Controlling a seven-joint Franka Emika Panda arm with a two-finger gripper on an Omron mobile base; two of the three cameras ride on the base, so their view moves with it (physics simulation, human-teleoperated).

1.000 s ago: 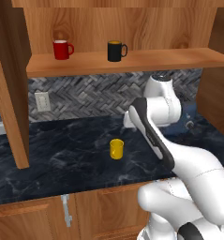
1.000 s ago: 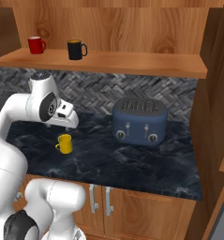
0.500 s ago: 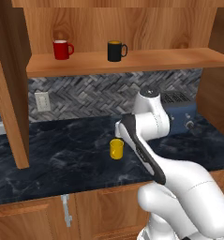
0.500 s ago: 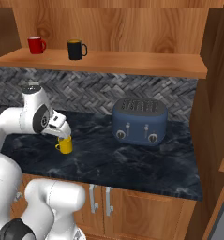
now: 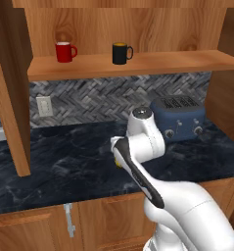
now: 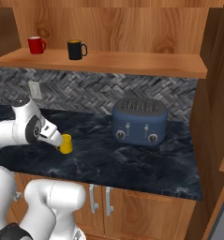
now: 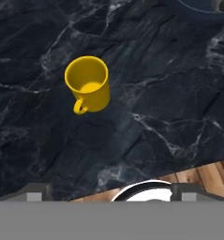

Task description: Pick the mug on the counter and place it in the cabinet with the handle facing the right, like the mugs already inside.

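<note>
The yellow mug (image 7: 87, 84) stands upright on the dark marble counter (image 7: 169, 93), and its loop handle (image 7: 78, 107) points to the lower left of the hand view. My gripper (image 7: 112, 190) is open, its fingertips (image 7: 37, 190) wide apart, with the mug ahead of them and nothing between them. From the right base view the mug (image 6: 65, 144) sits just right of my gripper (image 6: 57, 139). In the left base view my arm covers all but a sliver of the mug (image 5: 117, 160). The red mug (image 5: 64, 51) and black mug (image 5: 121, 53) stand on the cabinet shelf (image 5: 152, 62), handles to the right.
A blue toaster (image 6: 139, 122) stands on the counter (image 6: 132, 161) to the right of the mug. The cabinet's thick side panel (image 5: 11, 98) comes down to the counter at the left. A wall outlet (image 5: 43, 105) sits on the herringbone backsplash. Shelf room lies right of the black mug (image 6: 76, 48).
My arm has swung down and left toward the yellow mug, and it now hides the mug in the left base view. The mug has not moved.
</note>
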